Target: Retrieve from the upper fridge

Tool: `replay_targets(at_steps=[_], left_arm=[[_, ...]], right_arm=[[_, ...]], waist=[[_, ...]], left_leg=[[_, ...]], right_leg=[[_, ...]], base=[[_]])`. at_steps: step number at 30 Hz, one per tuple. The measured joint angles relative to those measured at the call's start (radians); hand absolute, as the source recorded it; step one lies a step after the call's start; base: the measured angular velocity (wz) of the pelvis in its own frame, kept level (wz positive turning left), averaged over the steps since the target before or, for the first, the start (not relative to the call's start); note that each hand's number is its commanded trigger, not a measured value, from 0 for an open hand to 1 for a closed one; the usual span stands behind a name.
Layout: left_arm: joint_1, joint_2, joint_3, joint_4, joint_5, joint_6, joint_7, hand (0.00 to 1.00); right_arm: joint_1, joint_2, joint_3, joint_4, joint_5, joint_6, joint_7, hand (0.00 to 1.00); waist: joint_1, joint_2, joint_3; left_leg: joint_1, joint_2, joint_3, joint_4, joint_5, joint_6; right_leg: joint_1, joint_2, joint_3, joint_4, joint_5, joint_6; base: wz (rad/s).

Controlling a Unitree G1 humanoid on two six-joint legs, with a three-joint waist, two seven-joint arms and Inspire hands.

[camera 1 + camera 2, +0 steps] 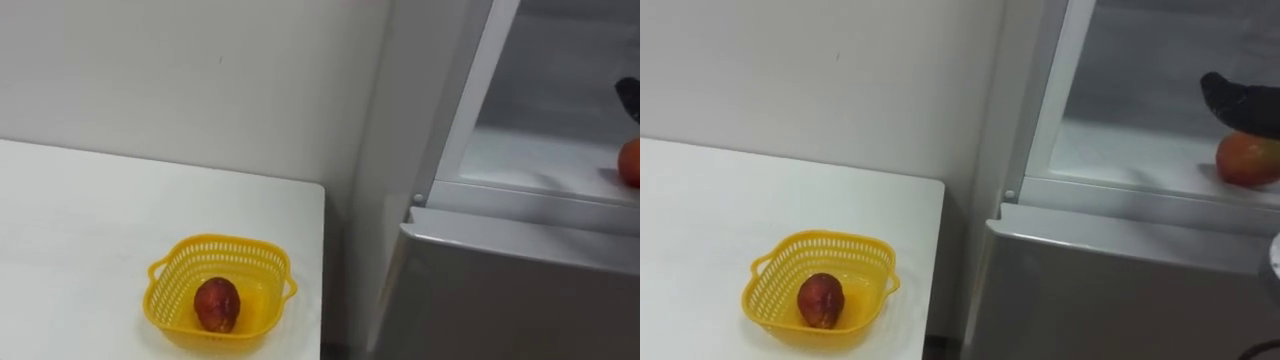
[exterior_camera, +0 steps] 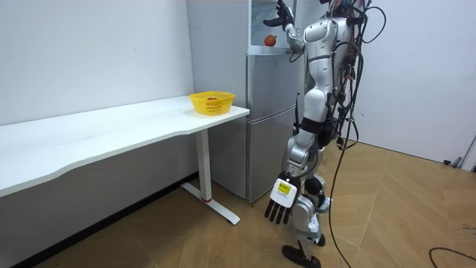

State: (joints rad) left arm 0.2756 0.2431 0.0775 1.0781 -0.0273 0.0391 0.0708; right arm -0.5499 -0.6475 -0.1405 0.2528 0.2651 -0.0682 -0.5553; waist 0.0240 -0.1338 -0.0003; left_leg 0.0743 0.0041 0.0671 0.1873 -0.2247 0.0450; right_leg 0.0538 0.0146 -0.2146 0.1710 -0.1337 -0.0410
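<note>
While the spread-fingered right hand hovers at its twelve o'clock, the red-orange fruit looks light, perhaps slippery: cup its sides.

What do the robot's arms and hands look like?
The arms are silver-grey shells with dark joints. The left hand has black fingers and a pale tag on its back; the right hand is black too. Dark cables hang by its shoulders.
</note>
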Motion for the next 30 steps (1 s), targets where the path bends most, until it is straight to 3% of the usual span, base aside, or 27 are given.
replay_targets(at_steps=[6, 13, 19, 21, 30], left_arm=[[0.015, -0.002, 0.027, -0.026, 0.000, 0.006, -0.017, 0.00], [0.057, -0.008, 0.049, -0.060, 0.002, 0.038, -0.021, 0.00], [0.059, -0.008, 0.066, -0.068, 0.001, 0.050, -0.022, 0.00], [0.059, -0.006, 0.067, -0.070, 0.001, 0.050, -0.021, 0.00], [0.056, 0.005, 0.069, -0.058, 0.002, 0.049, -0.021, 0.00]], right_arm=[[-0.019, -0.045, 0.000, 0.093, 0.070, 0.029, 0.043, 0.00], [-0.077, -0.072, -0.003, 0.176, 0.128, 0.084, 0.080, 0.00], [-0.115, -0.092, -0.002, 0.274, 0.194, 0.093, 0.115, 0.00], [-0.116, -0.092, 0.000, 0.302, 0.206, 0.094, 0.136, 0.00], [-0.116, -0.093, 0.029, 0.366, 0.202, 0.101, 0.252, 0.00]], waist=[[-0.003, 0.005, 0.0000], [-0.041, 0.002, -0.0084], [-0.046, 0.003, -0.0159], [-0.044, 0.004, -0.0153], [-0.041, 0.018, 0.0009]], left_leg=[[-0.005, 0.000, 0.000, 0.000, 0.000, 0.000], [-0.013, -0.002, -0.016, 0.003, 0.001, 0.000], [-0.008, -0.001, -0.016, 0.009, 0.001, 0.000], [-0.003, -0.001, -0.014, 0.009, 0.001, 0.000], [0.016, -0.001, -0.012, -0.009, 0.003, -0.004]], right_leg=[[-0.002, 0.000, -0.006, -0.001, 0.000, 0.000], [-0.003, 0.000, -0.011, -0.002, 0.000, 0.000], [0.001, 0.002, -0.009, -0.002, 0.000, 0.000], [0.005, 0.001, -0.008, -0.002, 0.000, 0.000], [0.017, 0.002, -0.003, -0.002, 0.000, 0.000]], base=[[0.00], [0.06], [0.00], [-0.03], [-0.01]])
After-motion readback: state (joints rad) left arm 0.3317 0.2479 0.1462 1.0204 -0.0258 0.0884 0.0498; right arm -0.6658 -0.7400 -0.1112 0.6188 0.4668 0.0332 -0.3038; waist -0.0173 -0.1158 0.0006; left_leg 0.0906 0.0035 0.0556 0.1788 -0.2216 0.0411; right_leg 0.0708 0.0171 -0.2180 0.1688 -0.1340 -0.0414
